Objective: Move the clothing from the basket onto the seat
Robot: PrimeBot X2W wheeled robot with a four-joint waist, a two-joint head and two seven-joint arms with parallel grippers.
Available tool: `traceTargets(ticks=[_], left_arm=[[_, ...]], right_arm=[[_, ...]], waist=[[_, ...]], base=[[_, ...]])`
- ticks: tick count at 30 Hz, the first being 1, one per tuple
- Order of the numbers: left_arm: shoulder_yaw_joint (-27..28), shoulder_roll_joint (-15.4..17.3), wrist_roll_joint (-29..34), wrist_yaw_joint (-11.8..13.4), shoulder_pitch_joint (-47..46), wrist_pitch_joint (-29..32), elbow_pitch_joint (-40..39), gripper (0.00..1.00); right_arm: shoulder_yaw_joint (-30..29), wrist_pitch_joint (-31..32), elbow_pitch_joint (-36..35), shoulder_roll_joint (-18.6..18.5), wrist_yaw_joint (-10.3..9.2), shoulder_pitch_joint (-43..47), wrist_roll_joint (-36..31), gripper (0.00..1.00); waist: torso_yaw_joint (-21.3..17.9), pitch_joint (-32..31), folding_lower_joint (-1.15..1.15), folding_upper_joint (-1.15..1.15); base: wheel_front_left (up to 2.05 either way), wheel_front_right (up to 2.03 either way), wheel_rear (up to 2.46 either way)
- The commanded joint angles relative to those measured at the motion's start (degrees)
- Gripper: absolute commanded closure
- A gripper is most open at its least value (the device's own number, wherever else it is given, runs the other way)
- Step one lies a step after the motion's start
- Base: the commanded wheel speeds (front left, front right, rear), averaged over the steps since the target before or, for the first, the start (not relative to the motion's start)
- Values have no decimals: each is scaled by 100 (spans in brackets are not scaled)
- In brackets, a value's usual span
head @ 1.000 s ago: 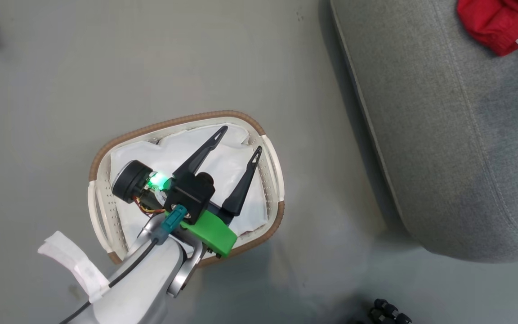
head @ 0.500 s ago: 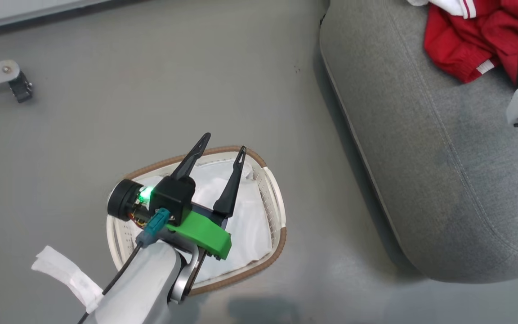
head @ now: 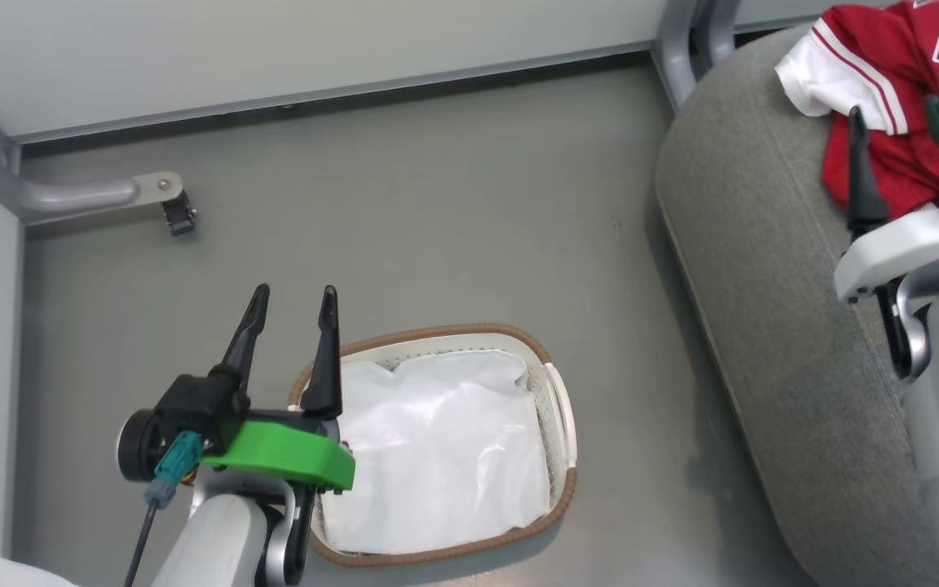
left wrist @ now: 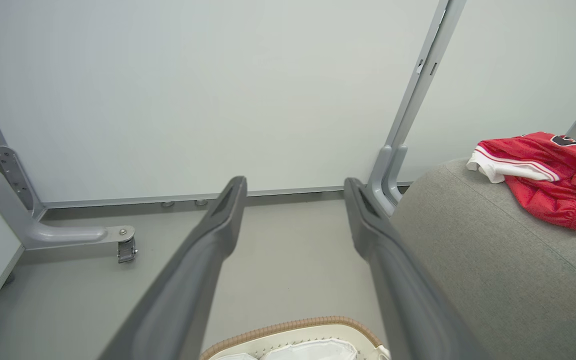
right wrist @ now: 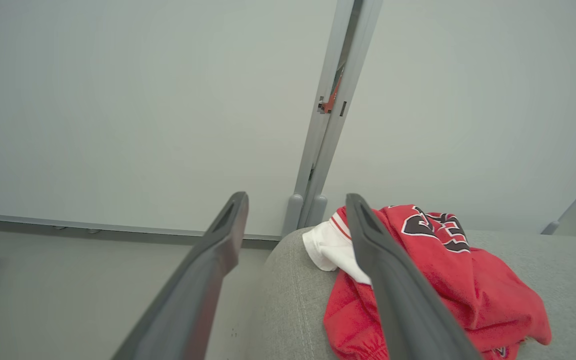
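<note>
- Clothing [head: 901,49], red with white panels, striped trim and dark lettering, lies bunched on the seat [head: 771,269], at the end nearest the wall. You can see one white sleeve spilling toward the seat's rounded edge.
- Your right gripper [head: 893,108] hangs over the seat at the near side of that pile. Its two dark fingers are spread apart and nothing is caught between them. In the right wrist view they point toward the wall, with the pile below and beyond them. Whether the tips brush the cloth, you cannot tell.
- The basket [head: 555,391] stands on the grey floor [head: 437,204] to the left of the seat, apart from it. Its rumpled white lining [head: 437,448] lies bare inside the brown woven rim.
- Your left gripper [head: 295,291] is on the side of the basket away from the seat, over the rim's far-left corner. Its fingers are parted and hold nothing.
- A grey metal post [head: 681,41] rises against the wall just beside the seat's far corner.
- A metal foot with a small caster [head: 180,216] sits on the floor well apart from the seat, past the basket.
</note>
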Motion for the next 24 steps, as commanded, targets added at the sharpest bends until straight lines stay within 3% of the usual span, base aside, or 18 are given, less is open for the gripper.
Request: traceTargets(ticks=[1, 12, 24], left_arm=[[172, -46, 101, -38, 197, -1, -33, 0], [1043, -348, 369, -209, 1124, -1, 100, 0], [1354, -518, 501, -388, 1596, -2, 110, 0]], right_arm=[[30, -11, -110, 92, -8, 254, 49, 0], [3, -10, -1106, 922, -8, 1852, 322, 0], [403, -10, -1596, 1034, -8, 3163, 805, 0]], waist=[[463, -429, 0, 0], [885, -757, 0, 0], [880, -907, 0, 0]], base=[[0, 0, 0], [0, 0, 0], [0, 0, 0]])
